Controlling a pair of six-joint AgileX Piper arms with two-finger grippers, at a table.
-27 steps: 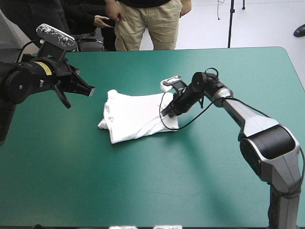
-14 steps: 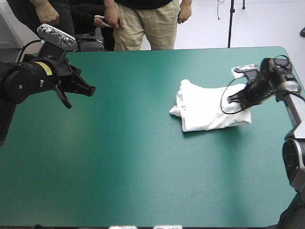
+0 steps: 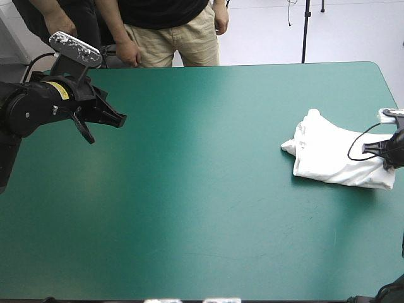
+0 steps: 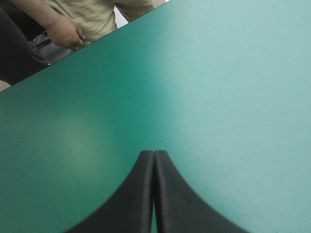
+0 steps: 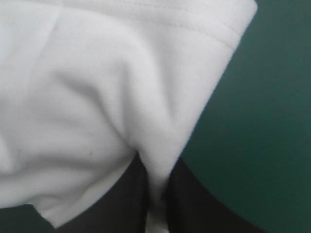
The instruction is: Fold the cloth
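Note:
The white T-shirt point(image 3: 334, 154) lies as a folded bundle near the table's right edge. My right gripper point(image 3: 382, 150) is at the bundle's right end, shut on the T-shirt. In the right wrist view the white T-shirt point(image 5: 97, 97) fills most of the picture, and a fold of it is pinched between the black fingers point(image 5: 124, 199). My left gripper point(image 3: 120, 118) hovers over the table's far left, shut and holding nothing. In the left wrist view my left gripper point(image 4: 154, 156) shows its fingers meeting in one arch above bare teal-green cover.
A person stands just beyond the table's far edge with a hand point(image 3: 128, 53) hanging near that edge; the hand point(image 4: 68, 33) also shows in the left wrist view. The right edge of the table point(image 3: 394, 95) is close to the bundle.
My right gripper has dragged the folded T-shirt from the table's middle to near the right edge. The left arm has stayed still. The people beyond the far edge have shifted.

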